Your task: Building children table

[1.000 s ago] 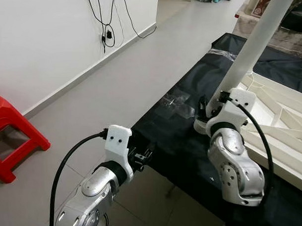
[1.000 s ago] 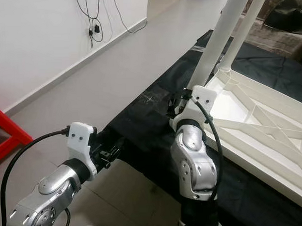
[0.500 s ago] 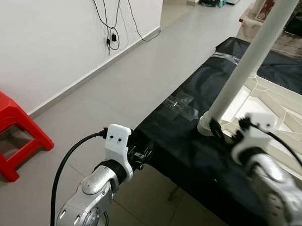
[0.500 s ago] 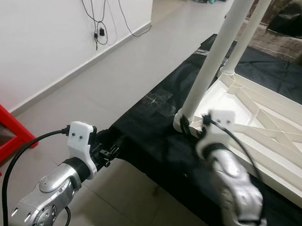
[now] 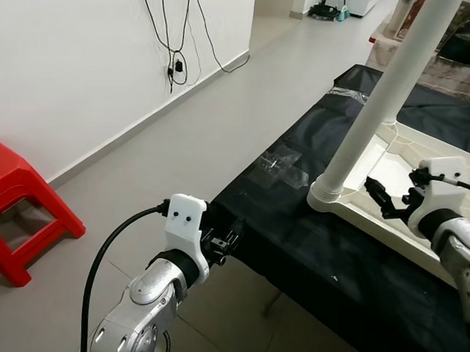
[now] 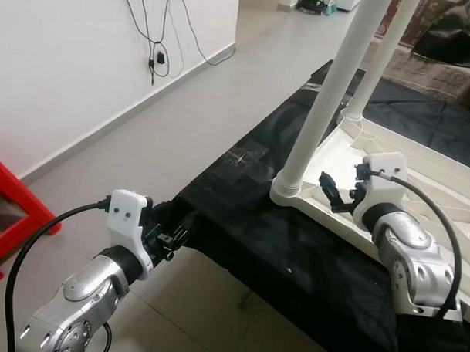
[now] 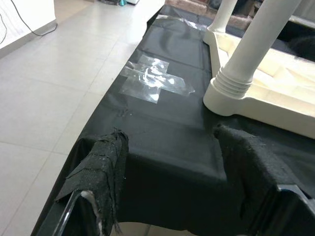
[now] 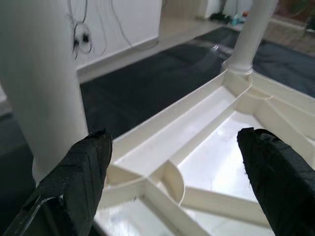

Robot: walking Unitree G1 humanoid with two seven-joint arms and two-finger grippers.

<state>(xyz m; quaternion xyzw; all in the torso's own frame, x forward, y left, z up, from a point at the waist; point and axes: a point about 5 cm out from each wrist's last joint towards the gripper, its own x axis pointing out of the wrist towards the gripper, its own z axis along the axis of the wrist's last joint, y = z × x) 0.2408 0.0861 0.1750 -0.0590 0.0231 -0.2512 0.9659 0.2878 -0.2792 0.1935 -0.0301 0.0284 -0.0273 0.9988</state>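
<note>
The right end effector [image 6: 338, 195] hangs with its fingers spread over the ribbed underside of the upturned table top [image 6: 420, 169], and the near white leg [image 6: 325, 95] rises just beside it — a post that blocks any sideways sweep toward the robot's left. The left end effector [image 5: 226, 242], fingers apart, sits at the near edge of the black-draped bench [image 5: 298, 220], with bare black cloth between it and the leg's base. Left of the bench lies open grey floor [image 5: 164, 140] — the red stool [image 5: 20, 203] stands well apart by the wall.
</note>
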